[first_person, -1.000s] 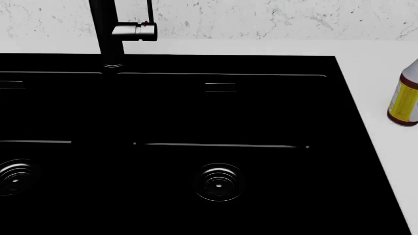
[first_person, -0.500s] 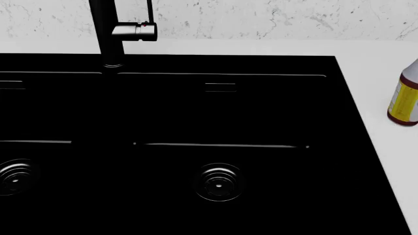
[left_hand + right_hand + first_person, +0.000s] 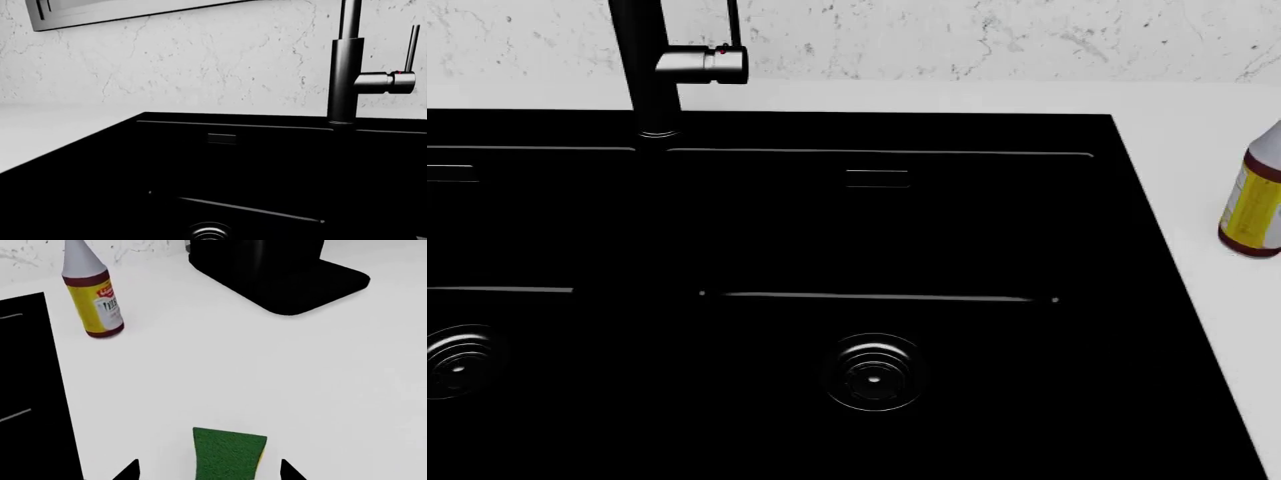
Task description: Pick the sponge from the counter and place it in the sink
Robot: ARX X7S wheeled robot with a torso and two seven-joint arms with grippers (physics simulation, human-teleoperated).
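The right claw (image 3: 210, 472), fingers spread, straddles the sponge (image 3: 228, 454) on the bench (image 3: 267, 370): reach step, I judge; next, descend, pinch, carry toward the sink (image 3: 27, 390) at nine o'clock.

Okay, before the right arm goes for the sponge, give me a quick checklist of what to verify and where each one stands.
1. Sponge on the counter, green side up: ok.
2. Right gripper open, one fingertip on each side of the sponge: ok.
3. Fingertips low enough to close on it: cannot tell.
4. Bottle standing well away from the sponge: ok.
5. Sink basins free of objects for the drop: ok.
6. Left gripper out of the way: cannot tell, it shows in no view.
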